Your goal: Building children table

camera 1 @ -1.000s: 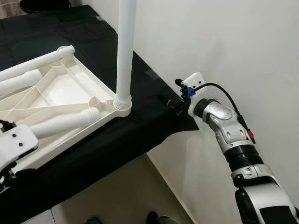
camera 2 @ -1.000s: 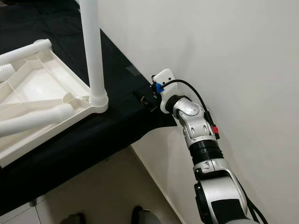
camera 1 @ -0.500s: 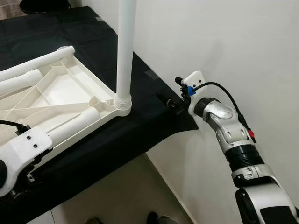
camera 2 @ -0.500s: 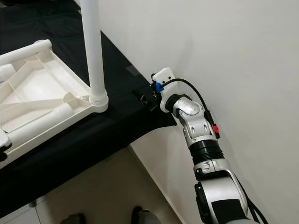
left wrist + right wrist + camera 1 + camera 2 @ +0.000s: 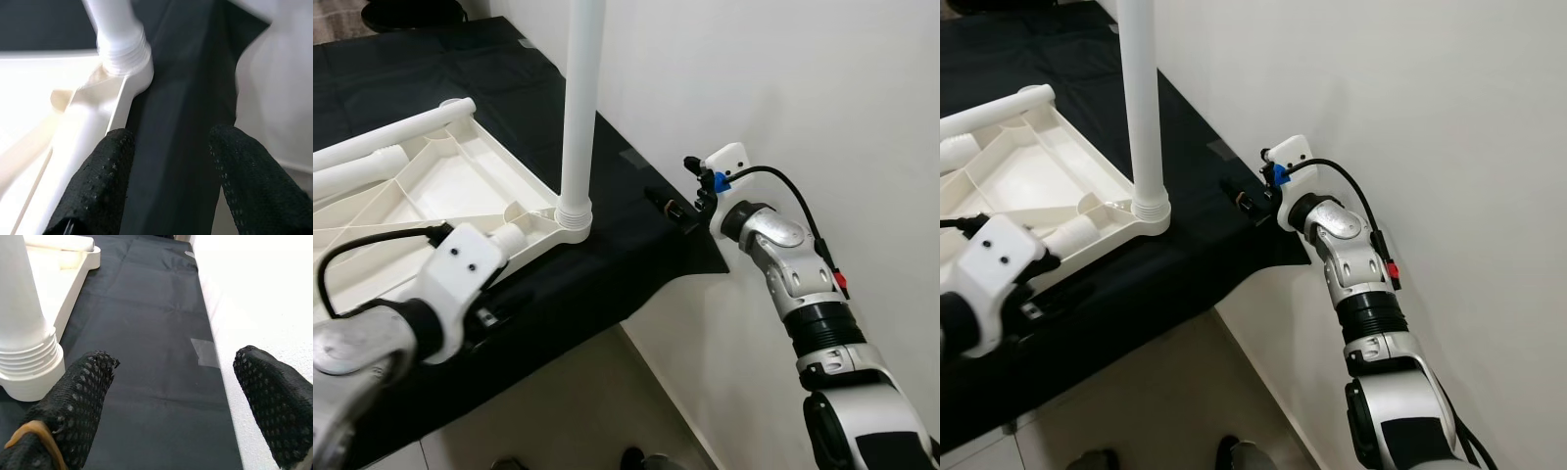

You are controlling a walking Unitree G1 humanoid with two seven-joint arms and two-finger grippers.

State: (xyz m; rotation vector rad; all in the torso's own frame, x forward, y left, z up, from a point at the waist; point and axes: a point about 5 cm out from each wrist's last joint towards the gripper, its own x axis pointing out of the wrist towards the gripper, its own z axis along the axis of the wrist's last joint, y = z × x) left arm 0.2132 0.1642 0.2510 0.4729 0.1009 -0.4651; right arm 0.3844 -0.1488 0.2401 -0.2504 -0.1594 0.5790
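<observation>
Left eye view: an upturned white tabletop (image 5: 421,211) is laid on a black cloth (image 5: 607,255), one leg (image 5: 578,108) screwed upright into its corner, others lying flat. The left gripper (image 5: 168,181) is held at the tabletop's edge at seven o'clock, fingers spread, empty. The right gripper (image 5: 171,401) is hovered at three o'clock of the leg, released.

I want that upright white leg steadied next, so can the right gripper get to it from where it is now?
Probably yes. The right gripper hovers open over the black cloth beside the upright leg, which stands screwed into the tabletop's corner socket. Between them lies bare cloth. The left gripper sits at the tabletop's near edge, clear of that path.
</observation>
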